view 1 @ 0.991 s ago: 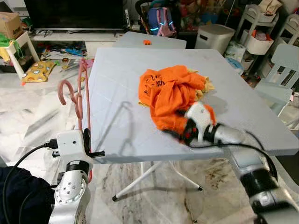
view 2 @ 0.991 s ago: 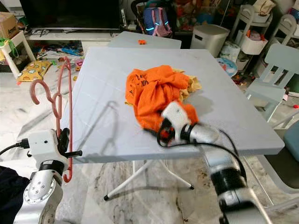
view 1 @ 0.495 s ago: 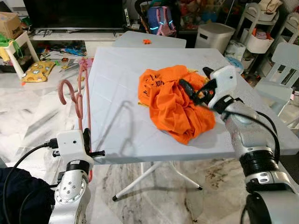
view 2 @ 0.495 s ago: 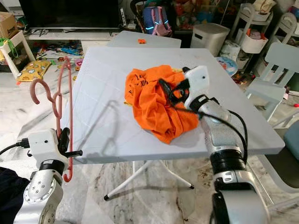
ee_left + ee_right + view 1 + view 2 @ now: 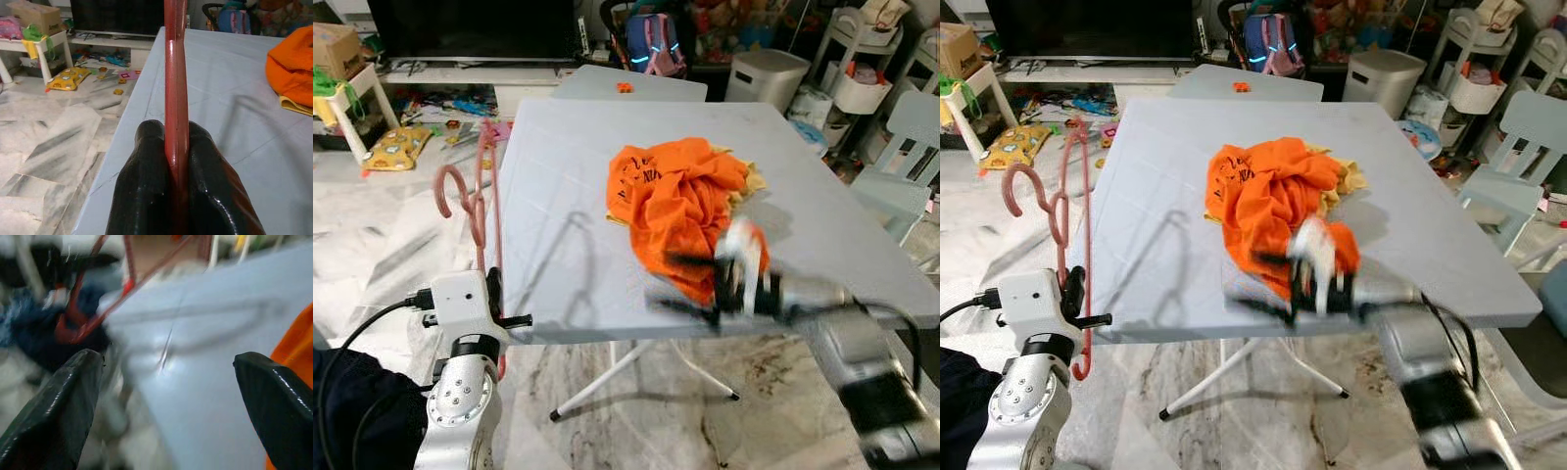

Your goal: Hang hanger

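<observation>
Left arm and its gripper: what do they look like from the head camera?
The left arm is silver metal with round joint covers and small screws, topped by a white boxy wrist housing. A black cable plugs into the housing's side. The left gripper has two glossy black rounded fingers.

Pink hanger (image 5: 478,211), orange shirt (image 5: 677,201), grey table (image 5: 568,206).

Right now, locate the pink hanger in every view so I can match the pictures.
Left eye view: hanger upright at the table's left edge.
Right eye view: the same, far left.
Left wrist view: a red bar pinched between the fingers.
Right wrist view: blurred red wire.
Shared landmark: orange shirt.
</observation>
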Available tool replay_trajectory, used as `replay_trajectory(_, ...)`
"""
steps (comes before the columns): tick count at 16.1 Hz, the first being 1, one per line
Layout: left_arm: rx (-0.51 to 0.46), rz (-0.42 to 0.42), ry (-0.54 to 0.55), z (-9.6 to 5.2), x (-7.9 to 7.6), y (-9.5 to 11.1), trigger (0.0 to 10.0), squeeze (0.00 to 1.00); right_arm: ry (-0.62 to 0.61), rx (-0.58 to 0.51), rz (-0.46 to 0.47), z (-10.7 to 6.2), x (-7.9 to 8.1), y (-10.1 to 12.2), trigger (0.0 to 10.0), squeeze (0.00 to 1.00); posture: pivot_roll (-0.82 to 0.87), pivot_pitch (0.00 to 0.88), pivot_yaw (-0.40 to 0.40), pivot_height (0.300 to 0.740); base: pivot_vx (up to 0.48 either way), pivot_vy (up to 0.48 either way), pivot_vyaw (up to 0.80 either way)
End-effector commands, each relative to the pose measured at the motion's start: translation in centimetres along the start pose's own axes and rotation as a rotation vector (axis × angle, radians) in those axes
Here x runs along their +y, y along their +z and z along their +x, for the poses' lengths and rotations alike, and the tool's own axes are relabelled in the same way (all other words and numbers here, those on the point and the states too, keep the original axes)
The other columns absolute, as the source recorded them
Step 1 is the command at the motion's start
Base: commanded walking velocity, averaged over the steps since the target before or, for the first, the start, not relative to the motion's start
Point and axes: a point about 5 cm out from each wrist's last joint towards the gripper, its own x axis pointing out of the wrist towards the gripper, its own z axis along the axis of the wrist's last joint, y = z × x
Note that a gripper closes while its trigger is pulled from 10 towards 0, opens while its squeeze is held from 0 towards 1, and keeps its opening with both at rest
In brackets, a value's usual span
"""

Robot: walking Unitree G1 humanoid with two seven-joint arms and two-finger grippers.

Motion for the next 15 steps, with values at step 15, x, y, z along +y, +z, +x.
replay_trajectory(15,-0.003,-0.012,-0.017,-0.1,-0.1,0.3,10.0,0.0,-0.487,0.156,0.048,3.6,-3.9,-2.6,10.0,1.0,0.04,0.0,-0.028,0.74,0.0,0.0,0.0)
